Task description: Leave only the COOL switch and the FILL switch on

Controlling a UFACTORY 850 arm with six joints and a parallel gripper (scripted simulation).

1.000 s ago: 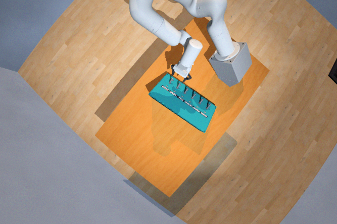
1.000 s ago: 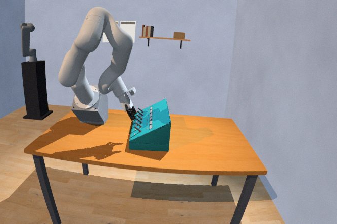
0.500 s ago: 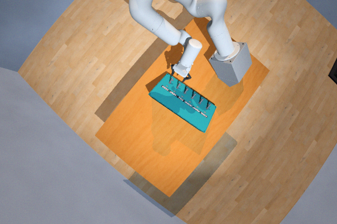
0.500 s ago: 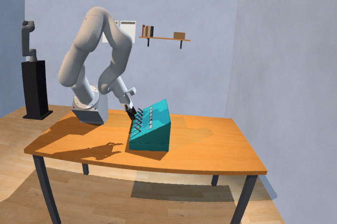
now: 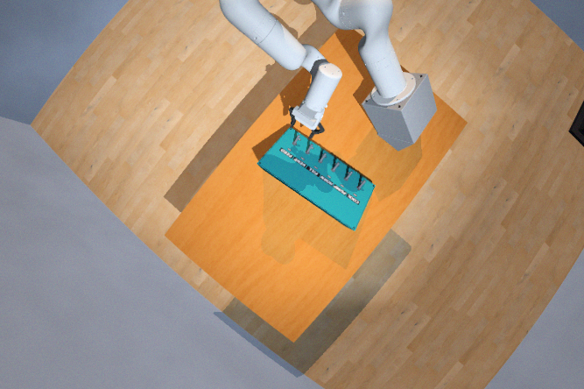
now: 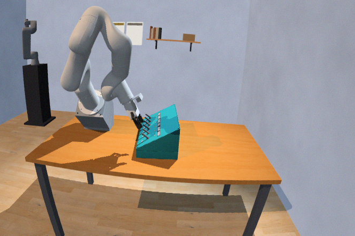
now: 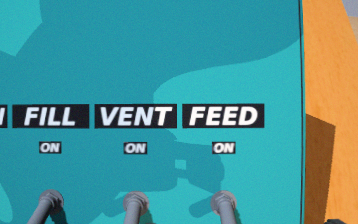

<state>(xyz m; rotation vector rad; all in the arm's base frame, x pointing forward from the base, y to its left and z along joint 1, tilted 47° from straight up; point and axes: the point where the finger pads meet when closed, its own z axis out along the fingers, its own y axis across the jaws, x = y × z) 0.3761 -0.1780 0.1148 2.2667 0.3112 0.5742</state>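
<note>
The teal console (image 5: pixel 320 192) (image 6: pixel 158 150) (image 7: pixel 150 50) stands on the orange table (image 5: pixel 237 257) (image 6: pixel 225 156), its sloped face carrying a row of several grey toggle levers. My gripper (image 5: pixel 306 130) (image 6: pixel 138 120) is open and empty. It hovers close over the lever row at the console's end farther from the robot base. The wrist view shows the labels FILL (image 7: pixel 50 116), VENT (image 7: pixel 135 116) and FEED (image 7: pixel 223 116), each with a small ON mark below it. Their levers (image 7: pixel 47 205) (image 7: pixel 135 205) (image 7: pixel 223 205) run toward the frame's bottom edge, away from the ON marks. The COOL switch and my fingertips are outside the wrist view.
The robot's grey base block (image 5: pixel 400 116) (image 6: pixel 93 116) stands on the table behind the console. The console's right edge in the wrist view borders bare table (image 7: pixel 330 75). A black pedestal (image 6: pixel 36 91) stands on the floor at the left.
</note>
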